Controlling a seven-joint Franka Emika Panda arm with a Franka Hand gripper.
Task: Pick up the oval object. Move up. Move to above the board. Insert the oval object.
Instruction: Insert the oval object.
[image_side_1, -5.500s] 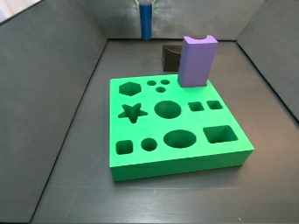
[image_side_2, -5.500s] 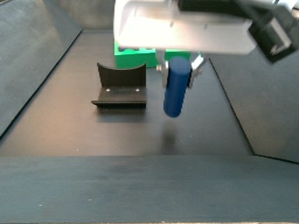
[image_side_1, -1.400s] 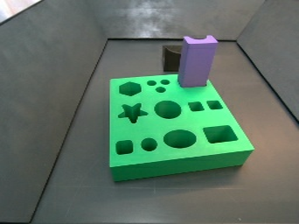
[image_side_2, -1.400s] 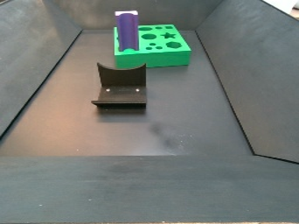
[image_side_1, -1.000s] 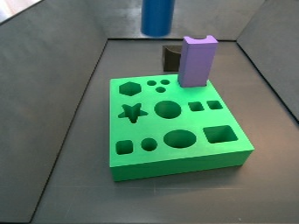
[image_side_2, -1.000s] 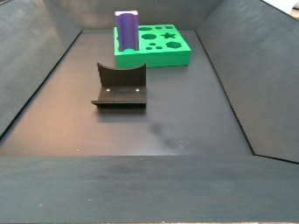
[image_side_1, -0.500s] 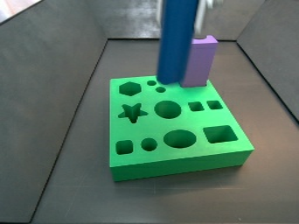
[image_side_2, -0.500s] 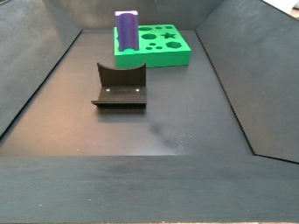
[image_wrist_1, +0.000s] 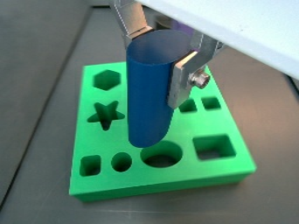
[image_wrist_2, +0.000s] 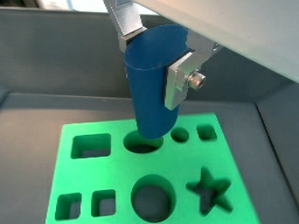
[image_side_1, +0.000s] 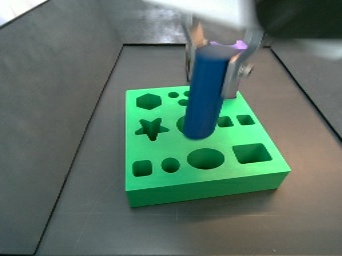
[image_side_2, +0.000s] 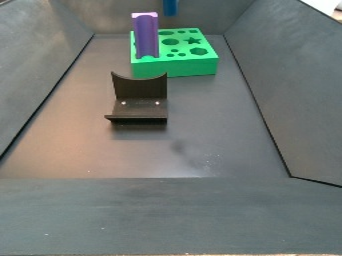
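Observation:
My gripper (image_side_1: 214, 68) is shut on the oval object (image_side_1: 203, 92), a tall blue peg held upright over the board (image_side_1: 147, 186). In that side view the peg's lower end hangs just above the board's middle, near the round hole and behind the oval hole (image_side_1: 205, 158). Both wrist views show the silver fingers (image_wrist_1: 184, 77) (image_wrist_2: 181, 79) clamping the peg (image_wrist_1: 149, 96) (image_wrist_2: 151, 83) above the green board (image_wrist_1: 128, 180) (image_wrist_2: 117, 171). In a side view the board (image_side_2: 181, 68) lies at the far end, and a blue tip (image_side_2: 171, 7) shows at the upper edge.
A lavender notched block (image_side_2: 144, 30) stands in the board's back corner, close behind the gripper. The dark fixture (image_side_2: 138, 98) stands on the floor behind the board. Grey walls enclose the floor on all sides.
The gripper has come into a side view with the peg. The peg has moved forward, from beside the lavender block to just over the board's middle.

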